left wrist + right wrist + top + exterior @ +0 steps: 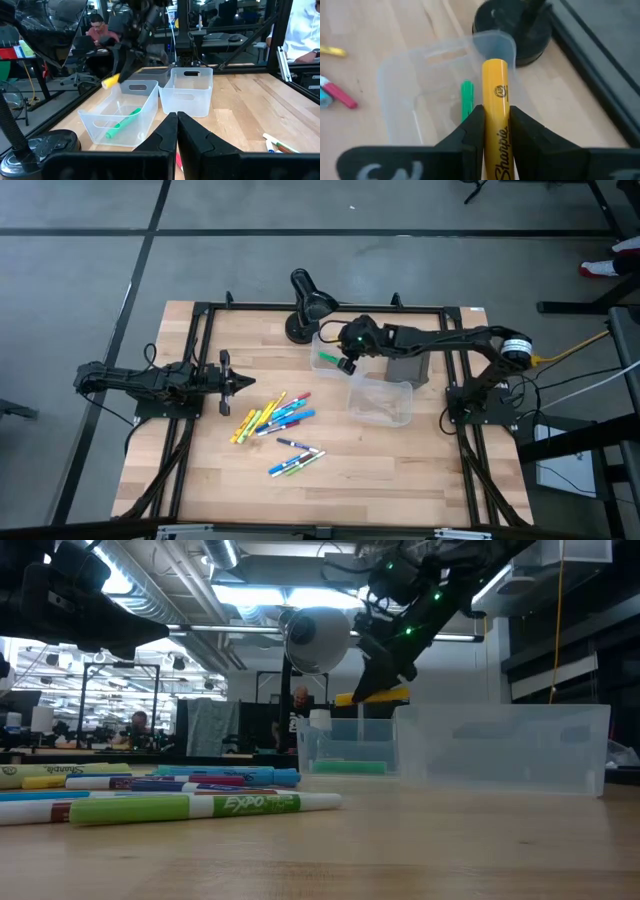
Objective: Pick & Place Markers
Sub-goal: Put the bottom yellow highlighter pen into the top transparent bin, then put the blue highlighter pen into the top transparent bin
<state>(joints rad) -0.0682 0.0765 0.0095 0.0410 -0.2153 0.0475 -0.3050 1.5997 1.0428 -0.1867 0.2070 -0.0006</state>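
The right tool point(495, 125), clamped on a yellow marker point(495, 90) above the bin point(400, 75), risked dropping it past the rim; the left tool point(177, 131) sat together.

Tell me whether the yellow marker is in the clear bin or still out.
Out: the right gripper holds the yellow marker above the clear plastic bin; only a green marker lies inside.

Overhead, table-level, two wrists, shared bin point(332, 352)

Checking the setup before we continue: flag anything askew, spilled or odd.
Nothing stands out. Loose markers lie on the table, one green marker in a bin, and the right gripper holds a yellow marker above it.
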